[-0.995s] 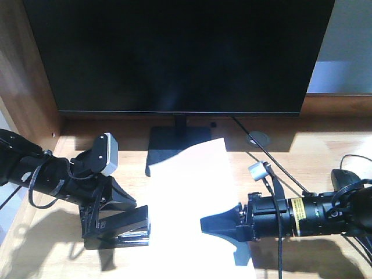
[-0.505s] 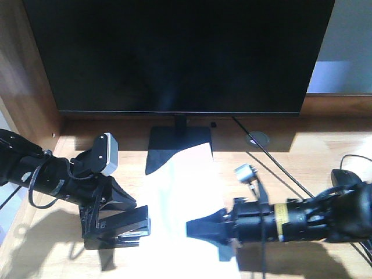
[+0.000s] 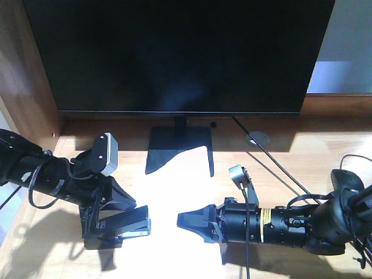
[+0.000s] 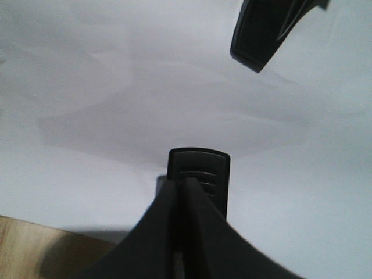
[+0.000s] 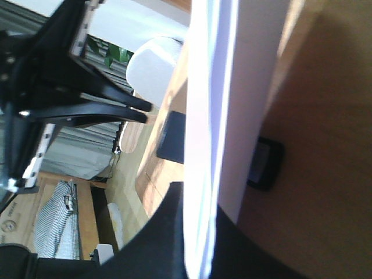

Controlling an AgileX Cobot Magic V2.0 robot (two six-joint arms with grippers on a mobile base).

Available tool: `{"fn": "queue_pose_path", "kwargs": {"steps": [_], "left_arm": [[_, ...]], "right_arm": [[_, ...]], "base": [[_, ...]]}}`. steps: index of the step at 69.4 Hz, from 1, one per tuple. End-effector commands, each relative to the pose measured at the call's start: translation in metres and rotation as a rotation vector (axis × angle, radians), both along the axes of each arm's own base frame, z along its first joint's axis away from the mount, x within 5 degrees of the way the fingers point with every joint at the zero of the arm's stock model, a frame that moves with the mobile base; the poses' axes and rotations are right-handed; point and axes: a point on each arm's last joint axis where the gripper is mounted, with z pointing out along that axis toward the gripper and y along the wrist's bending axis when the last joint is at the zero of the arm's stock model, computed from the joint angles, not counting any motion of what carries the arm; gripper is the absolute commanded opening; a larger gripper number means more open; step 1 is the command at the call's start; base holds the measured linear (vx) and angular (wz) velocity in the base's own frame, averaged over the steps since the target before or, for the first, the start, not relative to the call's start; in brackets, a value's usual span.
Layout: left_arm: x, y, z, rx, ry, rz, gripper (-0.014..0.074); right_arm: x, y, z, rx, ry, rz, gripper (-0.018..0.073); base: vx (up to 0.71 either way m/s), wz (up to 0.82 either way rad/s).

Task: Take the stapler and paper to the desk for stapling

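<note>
In the front view the left gripper (image 3: pixel 119 224) is in the lower left of the frame, and its two fingers are pressed together on the stapler (image 3: pixel 129 225), which it holds low over the desk (image 3: pixel 325 151). The stapler is black and its right end reaches the left edge of the paper (image 3: pixel 180 192). In the left wrist view the stapler (image 4: pixel 199 177) sticks out between the closed fingers at the bottom centre, and the white paper (image 4: pixel 116 87) fills nearly the whole frame under it. A strip of the pale wood shows in the lower left corner there.

The right gripper (image 3: pixel 195 222) is in the lower centre of the front view, pointing to the left. Its fingers are narrow and clamped on the paper near the sheet's lower right part. In the right wrist view the paper (image 5: pixel 212 116) is seen edge-on, as a bright band going up from between the dark fingers at the bottom. The tip of the right gripper also shows in the upper right of the left wrist view.

The paper lies in the middle of the desk, and its far end rests against the base of the monitor (image 3: pixel 174 52). The monitor fills the upper part of the front view. A black cable (image 3: pixel 273 165) runs from behind it toward the right.
</note>
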Motion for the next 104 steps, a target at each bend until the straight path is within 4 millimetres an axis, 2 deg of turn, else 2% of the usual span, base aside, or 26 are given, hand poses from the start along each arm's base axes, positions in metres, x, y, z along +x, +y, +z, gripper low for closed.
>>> {"fn": "queue_pose_path", "kwargs": {"steps": [1,12,104], "left_arm": [[0.0005,-0.0043,0.0185,-0.065,-0.029,0.01,-0.0006],[0.0005,-0.0043,0.0185,-0.065,-0.029,0.01,-0.0006],[0.0005,-0.0065,0.0208,-0.098,-0.03,0.01,-0.0006]], "right_arm": [[0.0041,0.003,0.0155,0.106,-0.036,0.001,-0.0002],[0.004,0.0029,0.0087,0.099,-0.014,-0.002,-0.0002],[0.0041,0.0029,0.009,0.102,-0.019,-0.002,-0.0002]], "base": [[0.0,0.0],[0.0,0.0],[0.0,0.0]]}}
